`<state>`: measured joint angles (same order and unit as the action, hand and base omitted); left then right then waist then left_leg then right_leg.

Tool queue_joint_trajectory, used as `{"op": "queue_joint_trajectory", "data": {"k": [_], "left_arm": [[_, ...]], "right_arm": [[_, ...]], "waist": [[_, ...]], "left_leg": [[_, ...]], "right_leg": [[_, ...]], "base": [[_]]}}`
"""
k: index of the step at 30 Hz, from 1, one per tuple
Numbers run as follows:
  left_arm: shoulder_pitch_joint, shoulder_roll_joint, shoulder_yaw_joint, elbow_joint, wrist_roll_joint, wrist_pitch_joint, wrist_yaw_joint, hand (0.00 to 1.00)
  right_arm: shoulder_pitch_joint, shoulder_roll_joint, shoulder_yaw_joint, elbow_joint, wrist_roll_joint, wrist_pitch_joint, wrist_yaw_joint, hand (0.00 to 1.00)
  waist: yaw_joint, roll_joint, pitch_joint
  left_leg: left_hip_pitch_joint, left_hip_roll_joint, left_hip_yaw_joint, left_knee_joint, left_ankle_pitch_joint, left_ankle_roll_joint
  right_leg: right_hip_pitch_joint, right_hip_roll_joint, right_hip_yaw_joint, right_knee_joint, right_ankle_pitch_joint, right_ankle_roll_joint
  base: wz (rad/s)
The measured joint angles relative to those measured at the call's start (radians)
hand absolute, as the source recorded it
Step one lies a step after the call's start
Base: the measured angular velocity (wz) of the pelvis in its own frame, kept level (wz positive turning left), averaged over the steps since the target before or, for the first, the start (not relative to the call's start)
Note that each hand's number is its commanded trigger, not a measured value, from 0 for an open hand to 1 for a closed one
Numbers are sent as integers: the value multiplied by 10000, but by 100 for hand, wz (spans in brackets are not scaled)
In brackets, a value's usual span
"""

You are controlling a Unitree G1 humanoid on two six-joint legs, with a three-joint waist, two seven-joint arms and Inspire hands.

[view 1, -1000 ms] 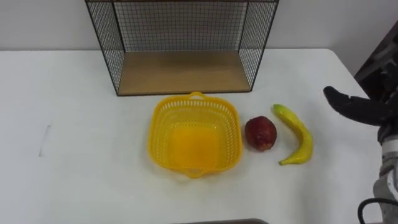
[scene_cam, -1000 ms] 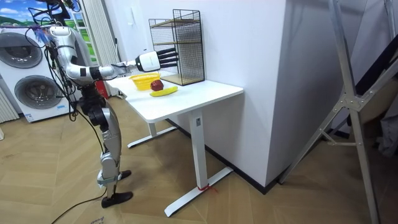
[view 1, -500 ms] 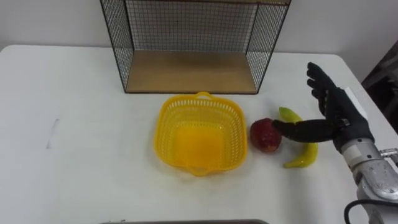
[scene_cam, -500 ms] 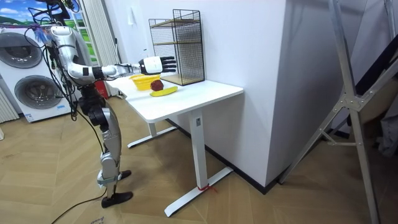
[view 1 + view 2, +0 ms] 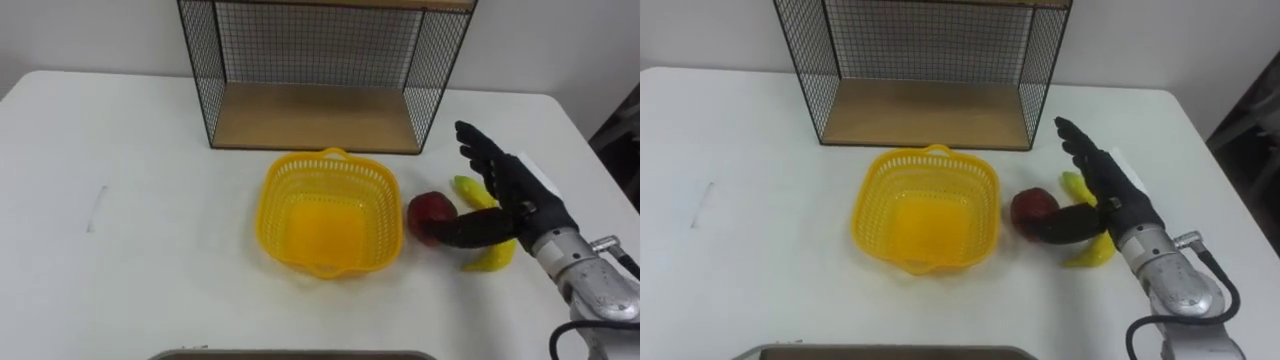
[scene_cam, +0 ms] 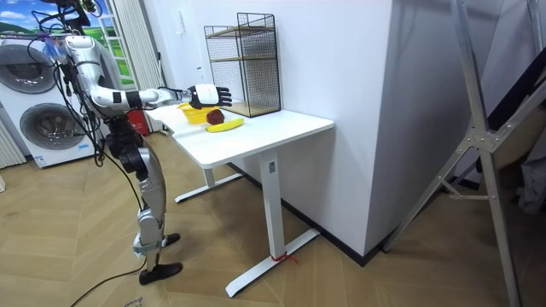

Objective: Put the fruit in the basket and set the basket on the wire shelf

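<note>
Your dark red apple (image 5: 425,210) sits on the white table (image 5: 130,250), just beside the right rim of the yellow plastic lattice basket (image 5: 282,185), which is empty. The yellow banana (image 5: 487,260) lies just right of the apple, its middle hidden under the robot's right hand (image 5: 520,195). That hand hangs over both fruits with its fingers straight and fanned apart, holding nothing. The thumb (image 5: 465,230) stretches left to the apple's lower right edge, and you cannot tell whether it touches the skin. Behind the basket stands the black wire shelf with a wooden floor (image 5: 318,115), its front open toward you.

Judging from this, you are setting up the first pick, and nothing is in the basket yet. Watch these:
- The apple is round and free. A thumb that comes in from the side before the fingers close would likely roll it against the basket or off across the table.
- The palm is over the banana, so a low closing could catch or drag it along.
- The basket looks light. A fruit dropped on its rim, not inside, could tip or shove it.
</note>
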<state>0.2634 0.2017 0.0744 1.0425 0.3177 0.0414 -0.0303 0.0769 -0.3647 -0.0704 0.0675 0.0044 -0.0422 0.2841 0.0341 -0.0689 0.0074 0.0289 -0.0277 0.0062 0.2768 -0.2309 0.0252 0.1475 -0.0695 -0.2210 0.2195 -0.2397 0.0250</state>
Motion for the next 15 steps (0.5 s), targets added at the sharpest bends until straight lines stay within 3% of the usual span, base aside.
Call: {"op": "queue_joint_trajectory", "data": {"k": [15], "left_arm": [[-26, 46, -35, -63, 7, 25, 1, 0]], "right_arm": [[-8, 6, 147, 473, -524, 387, 378, 0]], "waist": [[21, -3, 3]], "left_leg": [[-21, -3, -123, 157, -2, -2]], "right_leg": [[102, 13, -81, 0, 2, -4]], "base": [[2]]}}
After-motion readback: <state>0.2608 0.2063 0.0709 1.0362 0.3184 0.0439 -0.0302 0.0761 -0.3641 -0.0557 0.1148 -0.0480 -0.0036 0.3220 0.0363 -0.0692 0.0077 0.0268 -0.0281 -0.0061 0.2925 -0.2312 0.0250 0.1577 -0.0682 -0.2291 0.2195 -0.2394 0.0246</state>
